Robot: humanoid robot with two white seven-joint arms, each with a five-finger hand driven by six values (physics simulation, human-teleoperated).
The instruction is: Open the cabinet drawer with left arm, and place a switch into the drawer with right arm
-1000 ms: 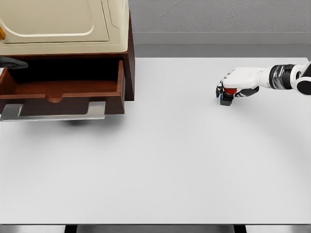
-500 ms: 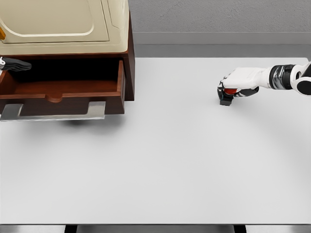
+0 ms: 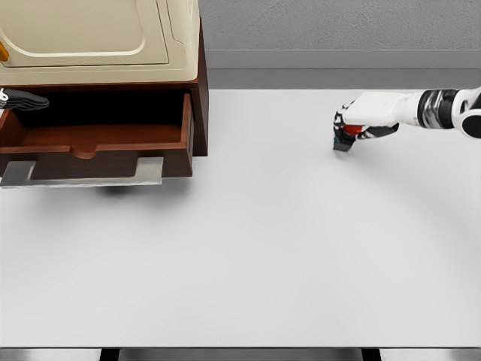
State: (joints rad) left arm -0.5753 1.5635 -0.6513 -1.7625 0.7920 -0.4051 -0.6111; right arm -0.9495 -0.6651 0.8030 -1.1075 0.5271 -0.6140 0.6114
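Note:
The switch (image 3: 346, 140), a small black box with a red button, is held in my right hand (image 3: 351, 125), which is shut on it at the right rear of the white table (image 3: 248, 248). The box hangs tilted under the palm, seemingly just off the surface. The wooden cabinet drawer (image 3: 98, 137) stands pulled open at the far left, with its interior bare and a metal handle (image 3: 83, 179) across its front. Only a dark tip of my left hand (image 3: 24, 99) shows at the left edge, over the drawer's back left corner.
A cream-coloured appliance (image 3: 98, 37) sits on top of the cabinet (image 3: 200, 113) above the drawer. A grey wall runs behind the table. A wide stretch of table lies between the drawer and the right hand.
The right hand closed tighter on the switch, then moved up and slightly left in the picture, taking the switch with it. The drawer and left hand barely changed.

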